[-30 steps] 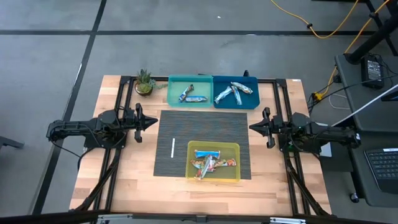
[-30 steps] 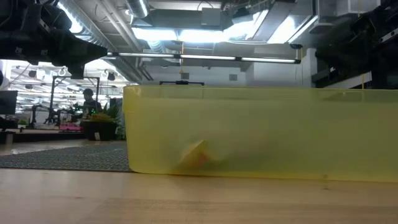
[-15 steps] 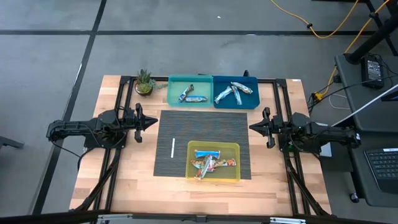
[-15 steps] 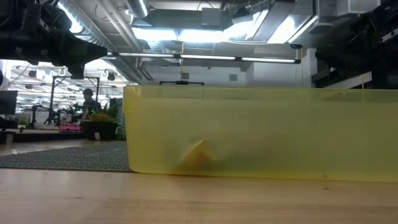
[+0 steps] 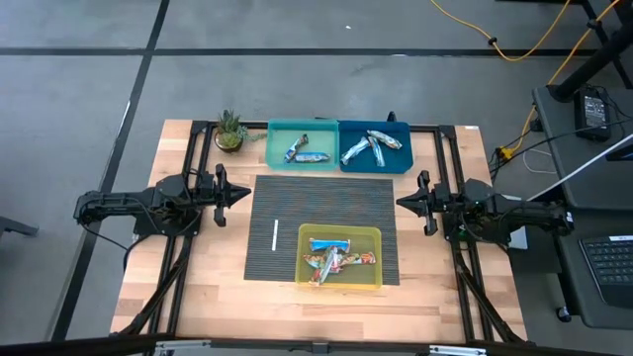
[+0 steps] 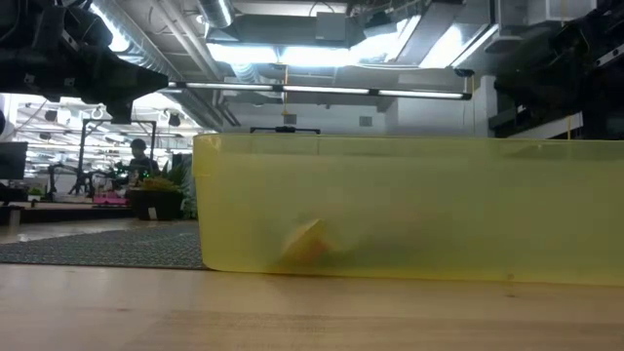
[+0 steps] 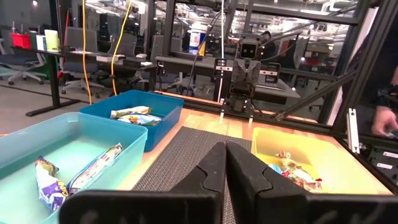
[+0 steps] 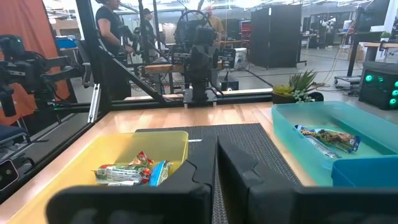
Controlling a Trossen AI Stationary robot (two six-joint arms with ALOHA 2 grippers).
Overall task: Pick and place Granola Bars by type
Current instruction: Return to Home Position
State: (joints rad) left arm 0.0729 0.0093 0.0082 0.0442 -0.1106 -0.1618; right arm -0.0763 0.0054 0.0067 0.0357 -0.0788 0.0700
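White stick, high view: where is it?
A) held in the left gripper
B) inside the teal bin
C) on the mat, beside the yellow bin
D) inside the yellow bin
C: the white stick lies bare on the mat, just outside the yellow bin on the left arm's side.

You have three bins holding about nine granola bars. There's also one white stick, one plant and one mat.

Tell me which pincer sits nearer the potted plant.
Left. The left pincer rests at the left edge of the mat, on the same side of the table as the potted plant. The right pincer is across the mat, at its right edge.
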